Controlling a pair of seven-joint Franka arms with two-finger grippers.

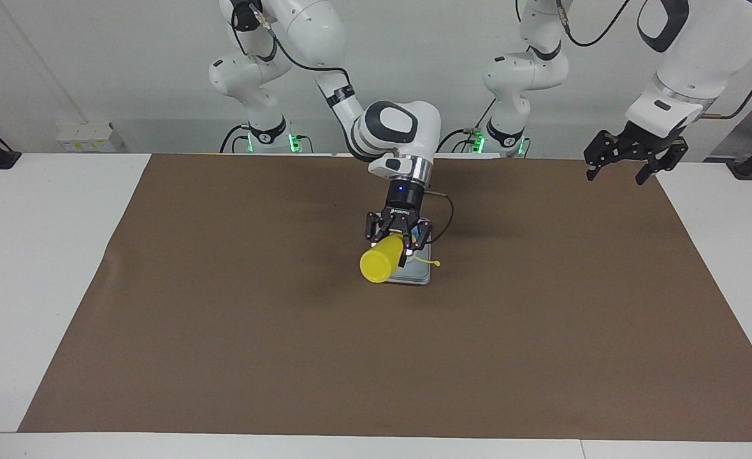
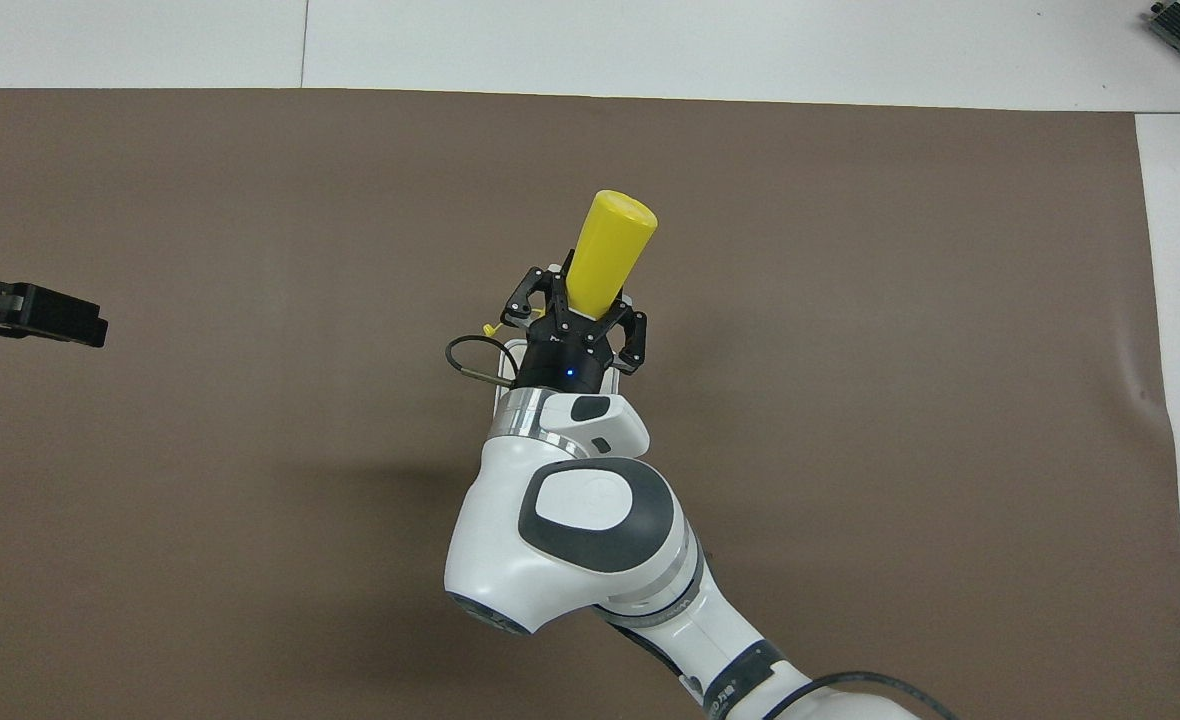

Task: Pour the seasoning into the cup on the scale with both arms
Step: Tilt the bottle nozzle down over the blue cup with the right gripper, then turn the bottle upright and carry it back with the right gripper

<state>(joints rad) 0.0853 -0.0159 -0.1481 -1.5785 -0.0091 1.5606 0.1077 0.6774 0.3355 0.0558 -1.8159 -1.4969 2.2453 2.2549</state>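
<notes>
Now we saw the right gripper (image 1: 400, 245) with fingers clamped on the seasoning (image 1: 380, 262), tipped over the scale (image 1: 414, 273) mid-table, base toward seven o'clock in our facing view, left gripper (image 1: 634, 158) waiting, fingers wide.

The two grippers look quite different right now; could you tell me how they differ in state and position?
The right gripper is shut on the yellow bottle, tipped over the scale; the left gripper is open and holds nothing. The right gripper works mid-table, while the left gripper waits raised over the brown mat at its own end. Both are black two-finger grippers.
</notes>
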